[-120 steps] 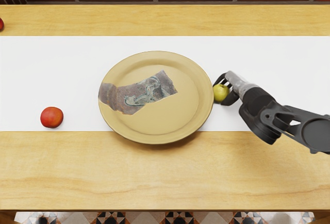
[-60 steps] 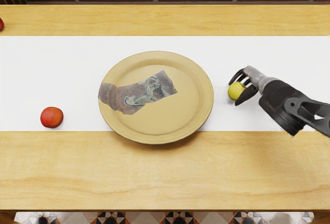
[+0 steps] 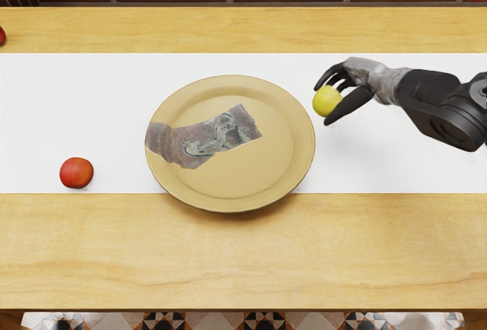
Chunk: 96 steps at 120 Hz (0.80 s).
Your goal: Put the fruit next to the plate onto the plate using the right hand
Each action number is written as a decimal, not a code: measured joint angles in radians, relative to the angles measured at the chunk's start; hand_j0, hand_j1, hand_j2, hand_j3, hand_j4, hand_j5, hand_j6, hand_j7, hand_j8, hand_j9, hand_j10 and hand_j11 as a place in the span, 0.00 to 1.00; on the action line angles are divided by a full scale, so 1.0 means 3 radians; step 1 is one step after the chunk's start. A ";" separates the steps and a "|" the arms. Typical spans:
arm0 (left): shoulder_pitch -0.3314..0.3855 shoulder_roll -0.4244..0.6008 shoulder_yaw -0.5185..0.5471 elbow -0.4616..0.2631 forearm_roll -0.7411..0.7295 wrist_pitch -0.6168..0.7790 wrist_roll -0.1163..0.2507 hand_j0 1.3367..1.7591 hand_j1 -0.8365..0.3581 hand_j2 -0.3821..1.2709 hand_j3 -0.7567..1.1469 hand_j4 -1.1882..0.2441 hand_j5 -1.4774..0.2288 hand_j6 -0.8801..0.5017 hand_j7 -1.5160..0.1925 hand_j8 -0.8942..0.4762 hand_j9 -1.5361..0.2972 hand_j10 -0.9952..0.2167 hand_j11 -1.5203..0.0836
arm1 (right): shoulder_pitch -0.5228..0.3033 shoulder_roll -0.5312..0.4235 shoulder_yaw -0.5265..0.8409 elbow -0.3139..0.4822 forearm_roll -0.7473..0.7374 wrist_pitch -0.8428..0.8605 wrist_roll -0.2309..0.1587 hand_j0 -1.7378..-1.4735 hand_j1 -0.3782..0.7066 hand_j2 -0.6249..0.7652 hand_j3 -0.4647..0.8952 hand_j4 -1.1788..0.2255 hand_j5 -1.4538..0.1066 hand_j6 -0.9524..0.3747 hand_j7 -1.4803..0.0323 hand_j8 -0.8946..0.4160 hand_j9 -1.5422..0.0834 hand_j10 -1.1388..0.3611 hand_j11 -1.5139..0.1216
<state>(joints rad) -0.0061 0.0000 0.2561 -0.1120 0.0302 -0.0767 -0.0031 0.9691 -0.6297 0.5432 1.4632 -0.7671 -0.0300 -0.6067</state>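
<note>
Yellow fruit (image 3: 326, 100), clasped by right robot hand (image 3: 350, 80), hovers just off the plate rim (image 3: 311, 128).

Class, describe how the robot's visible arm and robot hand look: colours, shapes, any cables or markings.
Only the right arm shows: a bulky, rounded charcoal-grey casing. Its right robot hand has a pale grey back and wrist, with slim black fingers. No cables or markings are visible.

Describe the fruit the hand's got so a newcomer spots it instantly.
Find the big tan plate mid-table on the white runner. Just past its upper-right rim, the right hand grips a small yellow fruit. It is the only yellow one; the red fruit lies far left of the plate.
</note>
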 joint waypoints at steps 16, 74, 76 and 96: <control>0.0000 0.0000 0.0000 0.0000 0.0000 0.0000 0.0000 0.76 0.75 0.26 0.40 0.66 0.68 0.46 0.70 0.47 0.66 0.62 0.75 | 0.0100 0.0189 0.0049 0.0006 0.0087 0.0086 -0.0004 0.33 0.56 0.61 0.34 0.42 0.28 0.40 0.32 0.34 0.36 0.24 0.34; 0.0000 0.0000 0.0000 0.0000 0.0001 0.0000 0.0000 0.76 0.75 0.26 0.40 0.66 0.68 0.46 0.70 0.47 0.66 0.62 0.75 | 0.0199 0.1045 -0.0195 -0.0250 -0.0461 0.0117 -0.0002 0.32 0.59 0.67 0.34 0.43 0.27 0.42 0.32 0.36 0.34 0.25 0.32; 0.0000 0.0000 0.0000 0.0000 0.0000 0.0000 0.0000 0.76 0.75 0.26 0.40 0.66 0.68 0.46 0.70 0.47 0.66 0.62 0.75 | 0.0202 0.1068 -0.0207 -0.0264 -0.0485 0.0117 -0.0002 0.32 0.59 0.67 0.34 0.43 0.26 0.42 0.32 0.36 0.34 0.25 0.32; 0.0000 0.0000 0.0000 0.0000 0.0001 0.0000 0.0000 0.76 0.75 0.26 0.40 0.66 0.68 0.46 0.70 0.47 0.66 0.62 0.75 | 0.0219 0.1245 -0.0320 -0.0377 -0.0612 0.0109 0.0002 0.32 0.61 0.68 0.34 0.44 0.26 0.43 0.32 0.38 0.33 0.25 0.31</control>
<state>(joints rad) -0.0061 0.0000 0.2562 -0.1120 0.0304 -0.0767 -0.0031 1.0347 -0.2563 0.4473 1.3502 -0.9508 0.0028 -0.6062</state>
